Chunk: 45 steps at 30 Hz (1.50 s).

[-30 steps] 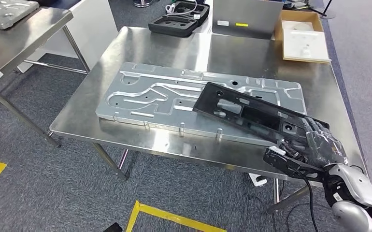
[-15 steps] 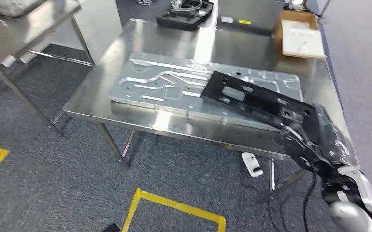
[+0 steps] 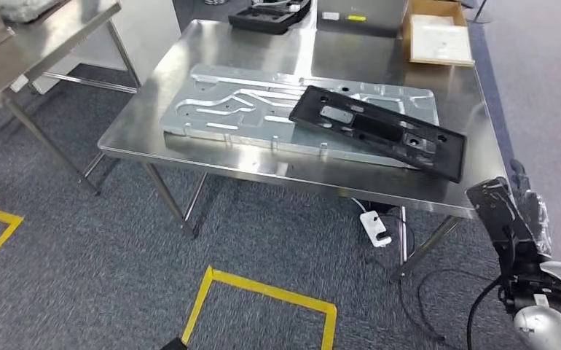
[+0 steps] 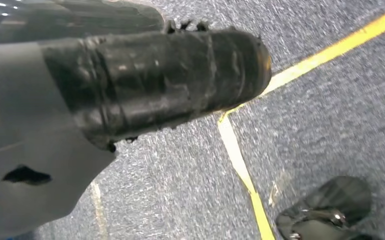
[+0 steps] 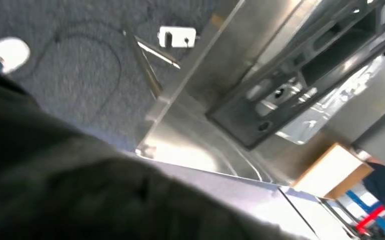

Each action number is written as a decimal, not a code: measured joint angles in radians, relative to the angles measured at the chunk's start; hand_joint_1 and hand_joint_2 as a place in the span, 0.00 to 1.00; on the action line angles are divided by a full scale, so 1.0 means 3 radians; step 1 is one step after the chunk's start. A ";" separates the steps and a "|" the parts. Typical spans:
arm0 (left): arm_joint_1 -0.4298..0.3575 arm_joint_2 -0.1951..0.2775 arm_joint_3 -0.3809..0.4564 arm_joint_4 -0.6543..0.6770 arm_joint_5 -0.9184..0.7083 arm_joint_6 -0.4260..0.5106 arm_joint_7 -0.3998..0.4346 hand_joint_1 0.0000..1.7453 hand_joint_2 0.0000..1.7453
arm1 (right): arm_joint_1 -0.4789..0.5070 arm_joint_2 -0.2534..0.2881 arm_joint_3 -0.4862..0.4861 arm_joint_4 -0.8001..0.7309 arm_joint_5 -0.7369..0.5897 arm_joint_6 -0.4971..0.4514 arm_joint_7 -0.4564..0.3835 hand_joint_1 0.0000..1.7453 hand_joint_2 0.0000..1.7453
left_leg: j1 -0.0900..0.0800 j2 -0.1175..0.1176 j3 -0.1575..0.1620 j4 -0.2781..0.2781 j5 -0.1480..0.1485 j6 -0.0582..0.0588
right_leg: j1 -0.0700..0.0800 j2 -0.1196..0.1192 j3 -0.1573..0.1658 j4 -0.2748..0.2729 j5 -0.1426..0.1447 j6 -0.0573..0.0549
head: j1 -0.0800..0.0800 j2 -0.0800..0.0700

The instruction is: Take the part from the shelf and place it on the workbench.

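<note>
The black part (image 3: 379, 131), a long flat frame with cut-outs, lies slantwise on the ribbed silver plate (image 3: 226, 109) on the steel workbench (image 3: 190, 58); one corner juts over the plate's near right edge. My right hand (image 3: 514, 211) hangs off the bench's near right corner, apart from the part, fingers spread and holding nothing. In the right wrist view the part (image 5: 300, 75) lies on the bench (image 5: 195, 135), beyond the dark blur of that hand (image 5: 80, 190). My left hand (image 4: 130, 85) hangs over the carpet with nothing in it.
A cardboard box (image 3: 438, 36) and a black foam tray (image 3: 267, 14) sit at the bench's far side. Another steel table (image 3: 37, 36) stands to the left. A white power strip (image 3: 374, 226) and a cable (image 3: 438, 306) lie below the bench. Yellow tape (image 3: 263, 292) marks the carpet.
My right hand has let go of the black part and drawn back off the bench's corner. The part now lies flat on the silver plate. The camera has shifted back.
</note>
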 joint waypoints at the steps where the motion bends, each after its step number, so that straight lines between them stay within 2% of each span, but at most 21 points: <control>1: 0.0000 0.0002 0.0001 0.0000 0.0035 -0.0046 -0.0054 0.00 0.00 | 0.0023 0.0012 -0.0018 0.0000 -0.0064 -0.0036 -0.0038 0.00 0.00 | 0.0009 0.0000 -0.0057 0.0205 -0.0154 -0.0023 | -0.0002 0.0008 -0.0031 0.0001 0.0026 -0.0006 | -0.0010 0.0000; 2: 0.0000 0.0004 0.0002 0.0000 0.0068 -0.0089 -0.0097 0.00 0.00 | 0.0044 0.0025 -0.0037 0.0000 -0.0130 -0.0072 -0.0081 0.00 0.00 | 0.0018 0.0000 -0.0103 0.0402 -0.0258 -0.0042 | -0.0003 0.0019 -0.0058 0.0004 0.0050 -0.0004 | -0.0013 0.0000; 4: 0.0000 0.0006 0.0004 0.0000 0.0103 -0.0128 -0.0137 0.00 0.00 | 0.0074 0.0054 -0.0076 0.0000 -0.0249 -0.0141 -0.0163 0.00 0.00 | 0.0033 -0.0001 -0.0065 0.0533 -0.0262 -0.0062 | -0.0007 0.0048 -0.0107 0.0012 0.0092 0.0010 | -0.0013 0.0000; 8: -0.0011 0.0011 0.0006 0.0000 0.0096 -0.0112 -0.0122 0.00 0.00 | 0.0101 0.0120 -0.0182 0.0000 -0.0473 -0.0280 -0.0316 0.00 0.00 | 0.0048 -0.0129 0.0503 -0.0232 -0.0024 -0.0030 | -0.0017 0.0124 -0.0173 0.0030 0.0145 0.0062 | -0.0011 0.0000; 10: -0.0014 0.0013 0.0006 0.0000 0.0083 -0.0112 -0.0111 0.00 0.00 | 0.0104 0.0152 -0.0233 -0.0001 -0.0558 -0.0328 -0.0376 0.00 0.00 | 0.0036 -0.0174 0.0596 -0.0389 -0.0041 0.0005 | -0.0020 0.0162 -0.0199 0.0031 0.0174 0.0105 | -0.0010 0.0000; 12: -0.0017 0.0013 0.0006 0.0000 0.0075 -0.0117 -0.0104 0.00 0.00 | 0.0115 0.0176 -0.0273 -0.0003 -0.0623 -0.0361 -0.0418 0.00 0.00 | 0.0034 -0.0121 0.0588 -0.0421 -0.0029 0.0053 | -0.0021 0.0191 -0.0215 0.0036 0.0189 0.0144 | -0.0009 0.0000; 14: -0.0028 0.0010 0.0006 0.0000 0.0070 -0.0123 -0.0100 0.00 0.00 | 0.0123 0.0192 -0.0311 -0.0007 -0.0669 -0.0386 -0.0441 0.00 0.00 | 0.0043 -0.0058 0.0586 -0.0458 0.0002 0.0117 | -0.0021 0.0142 -0.0292 0.0183 0.0089 0.0158 | -0.0001 0.0000; 17: -0.0028 0.0007 0.0006 0.0000 0.0067 -0.0133 -0.0090 0.00 0.00 | 0.0132 0.0218 -0.0351 -0.0009 -0.0731 -0.0417 -0.0461 0.00 0.00 | 0.0039 0.0032 0.0553 -0.0466 0.0027 0.0167 | -0.0019 0.0052 -0.0573 0.0790 -0.0223 0.0175 | 0.0011 0.0000; 19: -0.0021 0.0007 0.0006 0.0000 0.0067 -0.0142 -0.0083 0.00 0.00 | 0.0143 0.0238 -0.0368 -0.0009 -0.0764 -0.0432 -0.0472 0.00 0.00 | 0.0031 0.0093 0.0529 -0.0450 0.0031 0.0171 | -0.0018 0.0039 -0.0642 0.0972 -0.0247 0.0191 | 0.0011 0.0000; 20: -0.0022 0.0005 0.0006 0.0000 0.0067 -0.0145 -0.0081 0.00 0.00 | 0.0146 0.0247 -0.0376 -0.0009 -0.0772 -0.0438 -0.0477 0.00 0.00 | 0.0029 0.0121 0.0520 -0.0435 0.0029 0.0168 | -0.0018 0.0025 -0.0575 0.0863 -0.0167 0.0194 | 0.0011 0.0000; 22: -0.0026 0.0001 0.0006 0.0000 0.0066 -0.0148 -0.0080 0.00 0.00 | 0.0146 0.0260 -0.0394 -0.0009 -0.0777 -0.0443 -0.0485 0.00 0.00 | 0.0023 0.0170 0.0505 -0.0396 0.0013 0.0149 | -0.0010 -0.0074 -0.0333 0.0422 0.0024 0.0183 | 0.0013 0.0000; 24: -0.0031 -0.0001 0.0006 0.0000 0.0066 -0.0147 -0.0079 0.00 0.00 | 0.0145 0.0268 -0.0409 -0.0014 -0.0783 -0.0449 -0.0490 0.00 0.00 | 0.0004 0.0212 0.0491 -0.0355 -0.0009 0.0115 | 0.0011 -0.0151 -0.0197 0.0124 0.0105 0.0146 | 0.0010 0.0000; 27: -0.0038 -0.0003 0.0006 0.0000 0.0067 -0.0146 -0.0079 0.00 0.00 | 0.0150 0.0283 -0.0419 -0.0020 -0.0818 -0.0464 -0.0500 0.00 0.00 | -0.0008 0.0261 0.0481 -0.0341 -0.0022 0.0069 | 0.0017 -0.0091 -0.0217 0.0095 0.0117 0.0085 | 0.0006 0.0000; 29: -0.0044 -0.0006 0.0006 0.0000 0.0066 -0.0147 -0.0079 0.00 0.00 | 0.0148 0.0290 -0.0426 -0.0025 -0.0844 -0.0473 -0.0510 0.00 0.00 | 0.0004 0.0181 0.0436 -0.0225 -0.0116 0.0026 | 0.0002 -0.0043 -0.0223 0.0083 0.0141 0.0044 | 0.0004 0.0000; 32: -0.0039 -0.0005 0.0006 0.0000 0.0069 -0.0163 -0.0085 0.00 0.00 | 0.0143 0.0297 -0.0430 -0.0028 -0.0868 -0.0482 -0.0527 0.00 0.00 | 0.0018 0.0032 0.0189 0.0342 -0.0416 -0.0017 | -0.0005 0.0008 -0.0245 0.0081 0.0164 0.0007 | -0.0001 0.0000; 34: -0.0032 -0.0005 0.0006 0.0000 0.0071 -0.0184 -0.0094 0.00 0.00 | 0.0144 0.0306 -0.0430 -0.0028 -0.0875 -0.0486 -0.0529 0.00 0.00 | 0.0020 0.0020 0.0079 0.0568 -0.0456 -0.0020 | -0.0005 0.0042 -0.0257 0.0087 0.0169 0.0001 | -0.0001 0.0000; 35: -0.0031 -0.0005 0.0006 0.0000 0.0071 -0.0190 -0.0100 0.00 0.00 | 0.0143 0.0310 -0.0430 -0.0028 -0.0877 -0.0488 -0.0531 0.00 0.00 | 0.0021 0.0019 0.0108 0.0501 -0.0382 -0.0014 | -0.0005 0.0058 -0.0259 0.0091 0.0169 0.0001 | -0.0001 0.0000; 37: -0.0039 -0.0005 0.0006 0.0000 0.0070 -0.0192 -0.0120 0.00 0.00 | 0.0142 0.0314 -0.0430 -0.0028 -0.0873 -0.0493 -0.0541 0.00 0.00 | 0.0021 0.0004 0.0297 0.0084 -0.0152 0.0013 | -0.0005 0.0079 -0.0256 0.0097 0.0169 0.0005 | -0.0001 0.0000; 39: -0.0051 -0.0003 0.0006 0.0000 0.0070 -0.0191 -0.0134 0.00 0.00 | 0.0139 0.0314 -0.0430 -0.0028 -0.0869 -0.0501 -0.0551 0.00 0.00 | 0.0013 -0.0023 0.0455 -0.0267 -0.0032 0.0043 | 0.0004 0.0094 -0.0266 0.0100 0.0176 0.0034 | 0.0001 0.0000; 43: -0.0057 -0.0005 0.0006 0.0000 0.0070 -0.0190 -0.0131 0.00 0.00 | 0.0136 0.0314 -0.0430 -0.0028 -0.0869 -0.0510 -0.0556 0.00 0.00 | 0.0015 -0.0022 0.0482 -0.0380 0.0026 0.0114 | 0.0009 0.0101 -0.0286 0.0080 0.0196 0.0118 | 0.0004 0.0000; 45: -0.0062 -0.0008 0.0006 0.0000 0.0075 -0.0188 -0.0117 0.00 0.00 | 0.0129 0.0315 -0.0431 -0.0028 -0.0871 -0.0510 -0.0563 0.00 0.00 | 0.0030 -0.0004 0.0480 -0.0426 0.0078 0.0162 | 0.0008 0.0068 -0.0359 0.0251 0.0051 0.0136 | 0.0015 0.0000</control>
